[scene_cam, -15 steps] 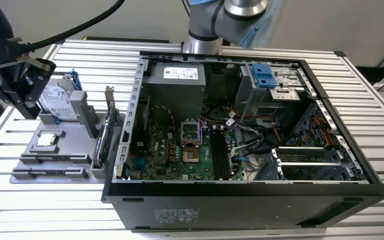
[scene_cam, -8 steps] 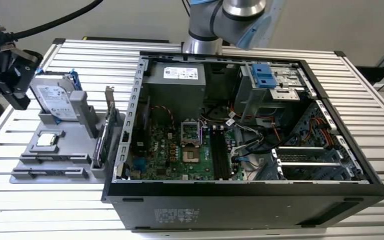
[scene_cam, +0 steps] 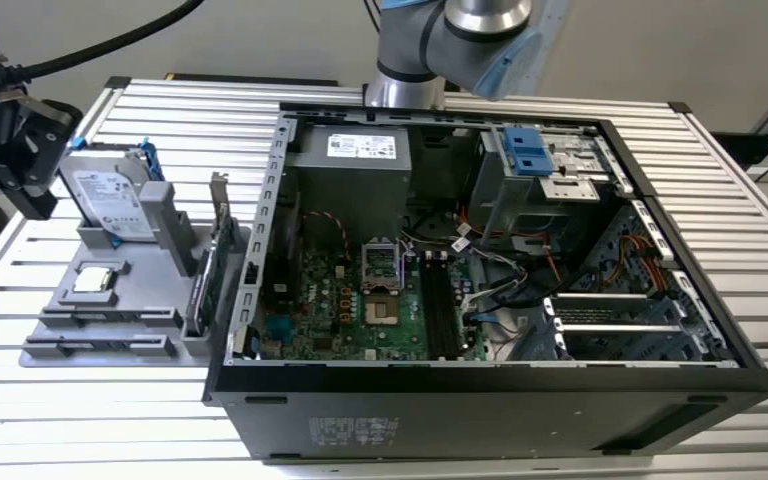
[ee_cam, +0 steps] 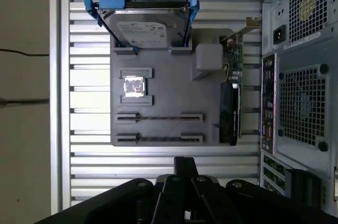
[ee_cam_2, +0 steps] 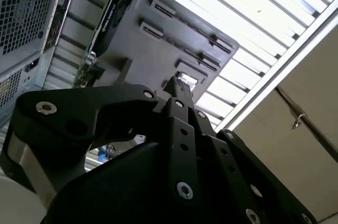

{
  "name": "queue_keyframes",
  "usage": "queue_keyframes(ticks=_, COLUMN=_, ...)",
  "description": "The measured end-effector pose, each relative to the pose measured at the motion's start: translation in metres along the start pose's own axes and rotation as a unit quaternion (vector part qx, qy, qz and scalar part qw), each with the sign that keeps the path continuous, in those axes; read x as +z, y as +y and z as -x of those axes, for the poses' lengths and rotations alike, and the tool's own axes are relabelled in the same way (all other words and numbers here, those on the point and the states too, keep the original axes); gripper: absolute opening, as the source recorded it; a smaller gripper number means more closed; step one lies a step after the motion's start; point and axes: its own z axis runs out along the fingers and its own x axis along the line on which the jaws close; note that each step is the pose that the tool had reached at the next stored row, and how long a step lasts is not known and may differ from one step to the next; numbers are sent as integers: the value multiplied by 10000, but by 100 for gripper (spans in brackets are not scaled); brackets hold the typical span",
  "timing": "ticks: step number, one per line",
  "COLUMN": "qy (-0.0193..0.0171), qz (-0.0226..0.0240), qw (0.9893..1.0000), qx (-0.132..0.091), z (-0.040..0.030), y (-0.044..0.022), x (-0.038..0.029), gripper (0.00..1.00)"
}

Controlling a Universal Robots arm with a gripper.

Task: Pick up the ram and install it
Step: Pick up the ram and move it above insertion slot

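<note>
Barely started: ram [ee_cam: 158, 118] lying in grey tray [ee_cam: 174, 84], untouched; gripper [ee_cam: 185, 163] hovering nearby, closed on nothing; pickup, install both left.

You have an open computer case [scene_cam: 491, 410] standing on the slatted counter [scene_cam: 738, 190]. Just beside it, at the exterior view's left, a grey holder [ee_cam: 163, 84] carries a blue-framed silver hard drive [ee_cam: 148, 26], a small square chip [ee_cam: 133, 86] and an upright bracketed card [ee_cam: 231, 110] nearest the case.
</note>
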Motion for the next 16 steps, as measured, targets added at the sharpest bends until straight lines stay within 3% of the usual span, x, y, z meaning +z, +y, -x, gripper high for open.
queue_keyframes(ticks=11, qy=33, qz=-1, qw=10000, qx=-2, z=-2, y=2, x=0, gripper=0)
queue_keyframes(ticks=16, qy=51, qz=2, qw=9991, qx=-429, z=-3, y=2, x=1, gripper=0)
